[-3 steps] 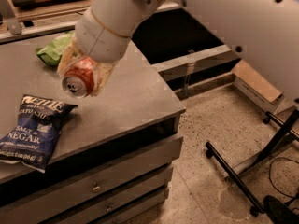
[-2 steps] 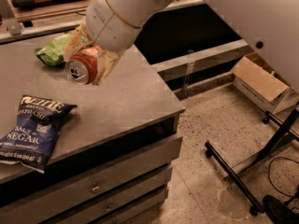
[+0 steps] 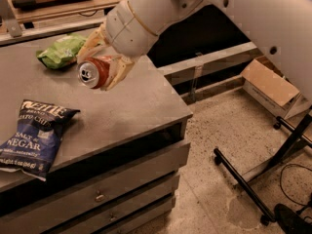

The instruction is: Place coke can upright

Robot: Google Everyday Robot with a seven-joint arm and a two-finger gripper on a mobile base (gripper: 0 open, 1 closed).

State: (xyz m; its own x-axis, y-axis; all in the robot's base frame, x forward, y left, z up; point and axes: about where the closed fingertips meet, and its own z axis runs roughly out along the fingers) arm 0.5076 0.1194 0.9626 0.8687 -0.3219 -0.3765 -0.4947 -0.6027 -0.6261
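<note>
Gripper (image 3: pixel 95 73): over the table (image 3: pixel 131 106), at the end of the white arm (image 3: pixel 146 13)

Fingers (image 3: pixel 118 71): pinching the can (image 3: pixel 96 71), one tan finger above it, the other below and to its right

Can: between the fingers, lying on its side and not upright. The silver top with pull tab is turned toward the camera and slightly left, and the red body runs back toward the wrist. It does not touch the tabletop; it is held clear

Green bag (image 3: pixel 61 50): on the table just behind and left of the fingers, close to the upper finger, apart from the can

Blue bag (image 3: pixel 34 138): flat on the table, well below and left of the fingers, near the front edge

Drawers (image 3: pixel 107 189): in the table front, beneath the fingers

Cardboard box (image 3: pixel 270 84): on the floor (image 3: pixel 219 130), far right of the fingers
</note>
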